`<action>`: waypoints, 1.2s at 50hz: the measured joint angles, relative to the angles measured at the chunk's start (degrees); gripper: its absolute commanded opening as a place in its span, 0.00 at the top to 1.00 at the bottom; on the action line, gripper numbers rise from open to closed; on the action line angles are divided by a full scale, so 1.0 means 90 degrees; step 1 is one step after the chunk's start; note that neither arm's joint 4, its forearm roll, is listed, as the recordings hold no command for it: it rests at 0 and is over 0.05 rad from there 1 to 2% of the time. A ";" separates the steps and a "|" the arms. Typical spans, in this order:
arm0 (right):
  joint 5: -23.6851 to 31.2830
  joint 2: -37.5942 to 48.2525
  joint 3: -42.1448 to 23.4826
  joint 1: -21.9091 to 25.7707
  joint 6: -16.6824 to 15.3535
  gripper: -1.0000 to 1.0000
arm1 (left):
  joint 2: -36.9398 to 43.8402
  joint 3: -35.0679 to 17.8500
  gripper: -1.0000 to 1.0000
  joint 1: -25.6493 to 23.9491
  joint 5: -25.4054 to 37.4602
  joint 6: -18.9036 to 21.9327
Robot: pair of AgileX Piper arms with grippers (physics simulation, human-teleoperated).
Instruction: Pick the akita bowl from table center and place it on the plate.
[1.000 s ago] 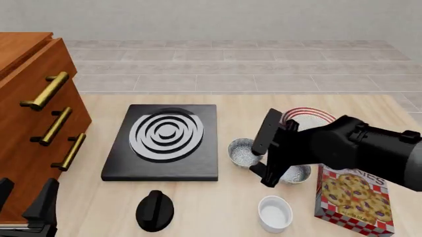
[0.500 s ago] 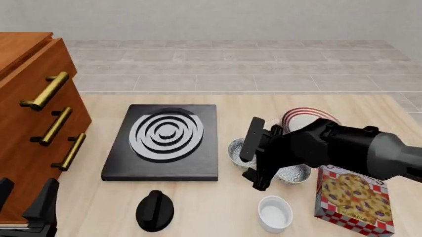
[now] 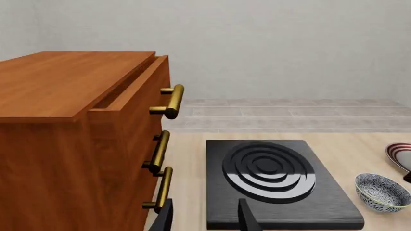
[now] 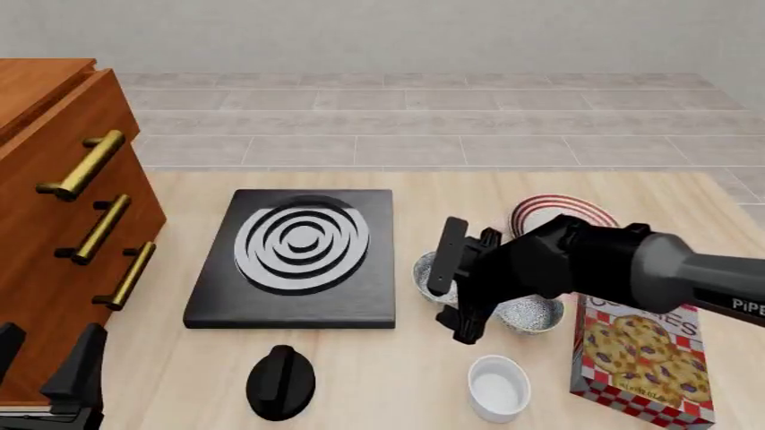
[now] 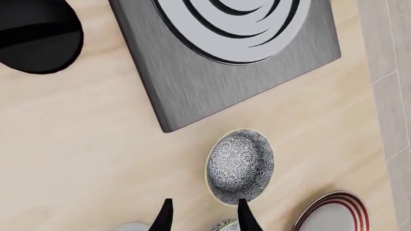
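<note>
Early stage: nothing lifted yet. Right gripper [image 4: 452, 279] hovering, jaws spread and empty, over bowl [image 5: 240, 166] sitting on table centre beside stove [image 4: 297, 257]. Plate [image 4: 562, 215] well apart, bare. Reach, pinch, carry all remaining. Left gripper [image 3: 205, 219] idle, jaws spread. Box [image 4: 636, 348] lettering partly hidden, unreadable.

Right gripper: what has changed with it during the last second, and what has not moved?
The right gripper moved left and slightly toward the camera, away from the plate, and now hangs open over the akita bowl beside the stove. It grasped nothing. Both bowls, the plate, the stove and the left gripper stayed put.
</note>
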 measured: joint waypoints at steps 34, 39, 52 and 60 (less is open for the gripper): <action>-0.0380 0.0808 -0.0155 -0.0370 -0.0652 0.00 | 0.0000 0.0000 0.00 0.0000 0.0000 0.0000; -0.0424 0.0915 -0.0178 -0.0345 -0.0667 0.00 | 0.0000 0.0000 0.00 0.0000 0.0000 0.0000; -0.0558 0.1138 -0.0195 -0.0249 -0.0656 0.00 | 0.0000 0.0000 0.00 0.0000 0.0000 0.0000; -0.0625 0.1266 -0.0227 -0.0253 -0.0654 0.00 | 0.0000 0.0000 0.00 0.0000 0.0000 0.0000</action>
